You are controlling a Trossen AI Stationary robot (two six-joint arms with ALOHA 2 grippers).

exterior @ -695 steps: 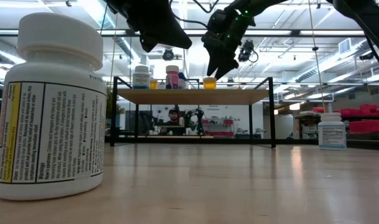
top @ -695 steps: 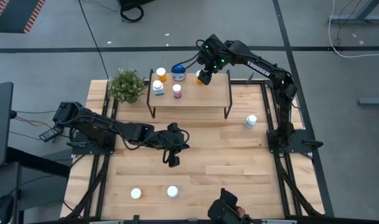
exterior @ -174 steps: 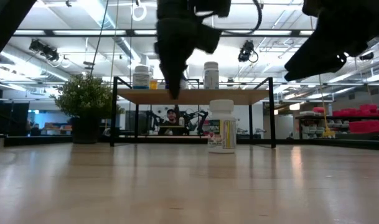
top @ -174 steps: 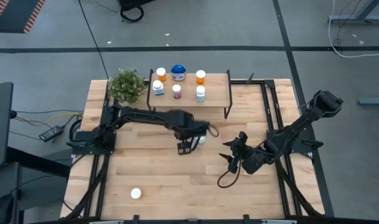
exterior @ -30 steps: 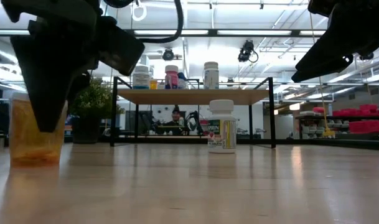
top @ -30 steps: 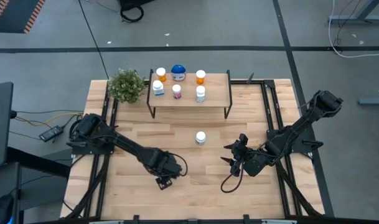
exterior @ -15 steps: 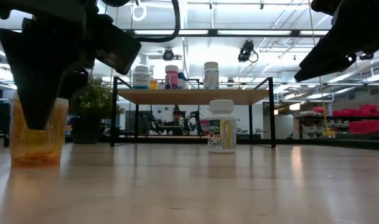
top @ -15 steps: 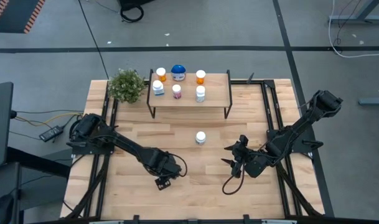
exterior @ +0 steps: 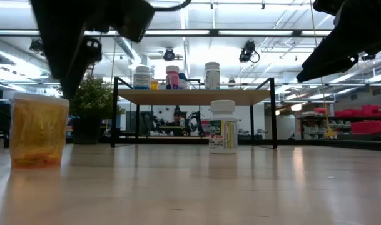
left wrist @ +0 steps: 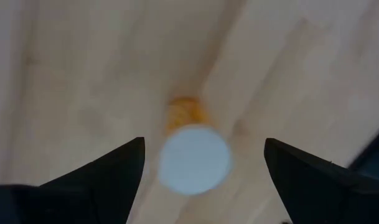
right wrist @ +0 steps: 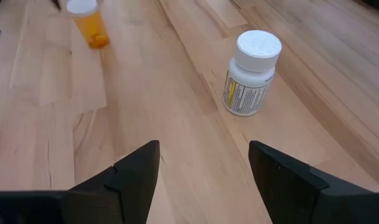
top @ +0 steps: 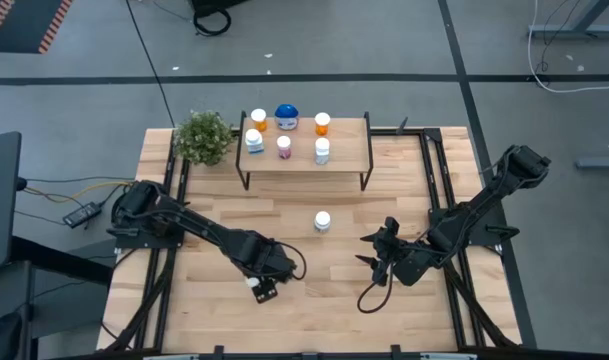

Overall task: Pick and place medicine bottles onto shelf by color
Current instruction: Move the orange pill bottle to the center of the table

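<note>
The bench (top: 314, 290) is pale wood in long butcher-block strips, smooth with a soft satin sheen that catches the ceiling lights in the low view. The shelf (top: 346, 138) has the same light wood on thin black metal legs. The orange bottle (exterior: 39, 130) looks like translucent amber plastic, faintly glossy, under a matt white plastic cap. The white bottle (right wrist: 251, 73) is opaque plastic with a ribbed cap and a printed paper label. Both hands, left (left wrist: 201, 171) and right (right wrist: 205, 171), show matt black plastic fingers.
</note>
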